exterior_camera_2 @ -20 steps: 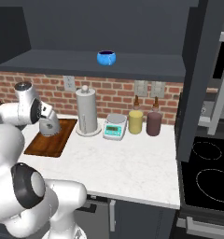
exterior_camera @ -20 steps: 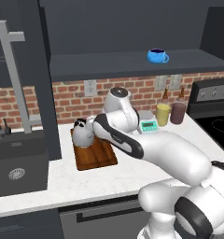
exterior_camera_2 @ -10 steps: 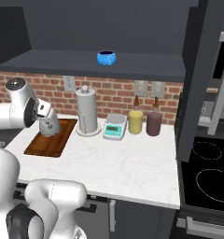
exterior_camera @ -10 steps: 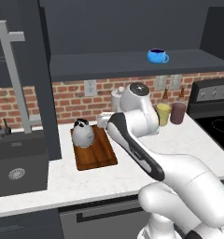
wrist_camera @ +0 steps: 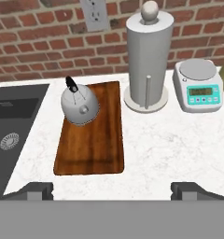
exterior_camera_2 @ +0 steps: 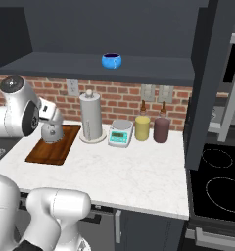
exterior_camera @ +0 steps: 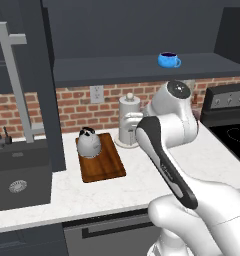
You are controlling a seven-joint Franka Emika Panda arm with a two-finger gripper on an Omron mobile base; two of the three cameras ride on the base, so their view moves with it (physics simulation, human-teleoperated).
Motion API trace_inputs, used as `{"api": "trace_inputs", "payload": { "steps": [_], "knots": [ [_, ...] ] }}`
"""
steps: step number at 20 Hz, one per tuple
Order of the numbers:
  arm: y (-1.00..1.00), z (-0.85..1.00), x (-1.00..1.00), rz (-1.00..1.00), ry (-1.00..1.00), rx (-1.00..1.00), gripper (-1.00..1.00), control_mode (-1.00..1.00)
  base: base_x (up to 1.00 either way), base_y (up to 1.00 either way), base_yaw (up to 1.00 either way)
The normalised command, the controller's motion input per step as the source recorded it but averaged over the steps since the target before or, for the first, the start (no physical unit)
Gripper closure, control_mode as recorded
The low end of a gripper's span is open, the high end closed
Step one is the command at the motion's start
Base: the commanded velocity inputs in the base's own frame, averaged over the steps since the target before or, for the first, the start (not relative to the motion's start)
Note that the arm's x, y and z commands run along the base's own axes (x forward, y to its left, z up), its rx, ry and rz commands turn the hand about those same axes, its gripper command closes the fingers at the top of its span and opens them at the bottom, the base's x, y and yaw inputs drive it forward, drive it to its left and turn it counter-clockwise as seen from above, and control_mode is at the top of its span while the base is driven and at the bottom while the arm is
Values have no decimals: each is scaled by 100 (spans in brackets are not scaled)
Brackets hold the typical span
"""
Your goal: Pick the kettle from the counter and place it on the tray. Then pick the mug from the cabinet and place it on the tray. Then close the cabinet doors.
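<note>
- The small silver-grey dome-shaped kettle with its black handle stood upright at the far end of the flat reddish-brown wooden tray on the white marbled surface
- The tool hung above the surface's near edge, fingers spread wide, holding nothing
- The bright blue mug sat on the dark cabinet shelf

One kettle sat on one tray. One blue mug stood on the cabinet shelf. The counter also held one paper-towel roll, one scale and two canisters.
</note>
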Motion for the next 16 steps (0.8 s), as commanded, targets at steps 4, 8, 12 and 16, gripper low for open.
{"api": "trace_inputs", "payload": {
  "steps": [4,8,12,16],
  "knots": [
    [-51,50,-21,0,-4,0,-100,-100,0,0,0],
    [-52,44,-20,0,-4,0,-100,-100,0,0,0],
    [-51,30,-25,1,-12,0,-100,-100,0,0,0],
    [-44,27,-18,5,-15,0,-100,-100,0,0,0]
  ]
}}
